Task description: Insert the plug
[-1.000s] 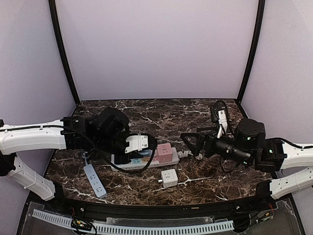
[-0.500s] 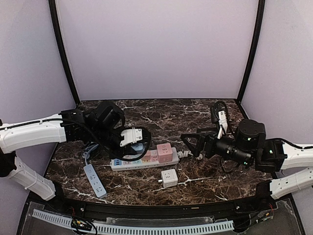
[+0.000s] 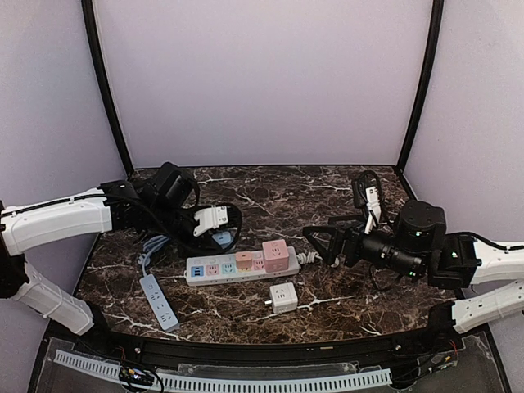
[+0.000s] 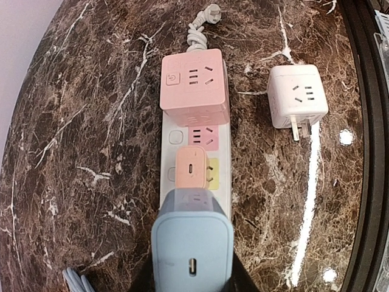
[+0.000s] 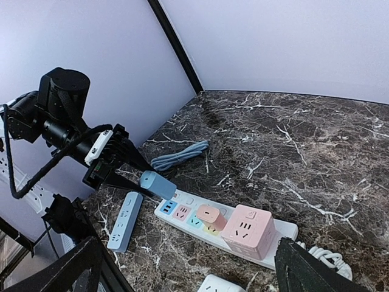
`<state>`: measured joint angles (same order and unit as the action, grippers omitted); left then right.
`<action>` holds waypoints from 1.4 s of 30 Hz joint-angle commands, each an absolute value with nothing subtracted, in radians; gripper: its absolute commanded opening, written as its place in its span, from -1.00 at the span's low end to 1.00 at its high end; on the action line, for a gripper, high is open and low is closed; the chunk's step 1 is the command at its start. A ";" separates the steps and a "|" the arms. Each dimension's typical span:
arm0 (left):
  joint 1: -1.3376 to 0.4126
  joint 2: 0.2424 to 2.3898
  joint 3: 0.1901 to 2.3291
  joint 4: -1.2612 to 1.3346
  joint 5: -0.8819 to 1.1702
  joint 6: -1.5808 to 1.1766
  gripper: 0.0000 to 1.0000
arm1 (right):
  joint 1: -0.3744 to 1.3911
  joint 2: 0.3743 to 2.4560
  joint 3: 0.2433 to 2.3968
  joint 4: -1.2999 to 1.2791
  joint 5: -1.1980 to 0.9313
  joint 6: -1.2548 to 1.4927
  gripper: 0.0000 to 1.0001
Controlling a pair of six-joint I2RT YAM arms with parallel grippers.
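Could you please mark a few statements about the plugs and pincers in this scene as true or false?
1. The left pincer holds a blue adapter. True.
2. The blue adapter is seated in the white power strip. False: it is held above the strip.
3. A pink cube sits plugged into the strip. True.
4. The white cube adapter is plugged in too. False: it lies loose on the table.
5. The right pincer grips a cable. False: it is open and empty.

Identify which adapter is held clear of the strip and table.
The blue adapter, in the left gripper; the pink cube and orange adapter sit on the strip, the white cube lies on the table.
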<state>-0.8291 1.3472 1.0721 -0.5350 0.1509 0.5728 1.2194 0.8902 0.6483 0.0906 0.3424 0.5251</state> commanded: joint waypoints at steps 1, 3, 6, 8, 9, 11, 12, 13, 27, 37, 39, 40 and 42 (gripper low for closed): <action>-0.786 1.369 1.055 -0.503 0.243 0.602 -0.98 | 1.226 0.884 0.635 0.124 0.338 0.511 0.97; -0.764 1.389 1.061 -0.506 0.267 0.607 -0.98 | 1.226 0.882 0.634 0.124 0.340 0.510 0.97; -0.753 1.422 1.058 -0.504 0.273 0.618 -0.98 | 1.227 0.882 0.632 0.126 0.341 0.509 0.97; -0.748 1.443 1.049 -0.504 0.271 0.624 -0.98 | 1.226 0.881 0.633 0.126 0.340 0.509 0.97; -0.745 1.448 1.043 -0.503 0.271 0.627 -0.98 | 1.226 0.881 0.632 0.126 0.340 0.508 0.97; -0.730 1.463 1.033 -0.495 0.279 0.629 -0.98 | 1.227 0.882 0.632 0.127 0.341 0.508 0.97; -0.722 1.470 1.030 -0.489 0.293 0.631 -0.98 | 1.227 0.882 0.631 0.127 0.341 0.508 0.97; -0.717 1.473 1.026 -0.485 0.299 0.632 -0.98 | 1.227 0.882 0.631 0.128 0.343 0.507 0.97; -0.715 1.571 1.019 -0.465 0.320 0.706 -0.99 | 1.226 0.892 0.632 0.132 0.342 0.503 0.97; -0.715 1.625 1.046 -0.502 0.290 0.724 -0.98 | 1.226 0.897 0.632 0.137 0.338 0.502 0.97; -0.715 1.611 1.046 -0.510 0.284 0.723 -0.98 | 1.227 0.899 0.632 0.138 0.338 0.500 0.97; -0.715 1.601 1.042 -0.511 0.283 0.722 -0.98 | 1.225 0.898 0.631 0.139 0.335 0.500 0.97; -0.715 1.542 1.025 -0.502 0.286 0.719 -0.98 | 1.227 0.901 0.631 0.141 0.334 0.500 0.97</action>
<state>-0.7151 1.5860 1.0523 -0.4438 0.3145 0.7074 1.2194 0.8936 0.6472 0.1089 0.3367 0.5091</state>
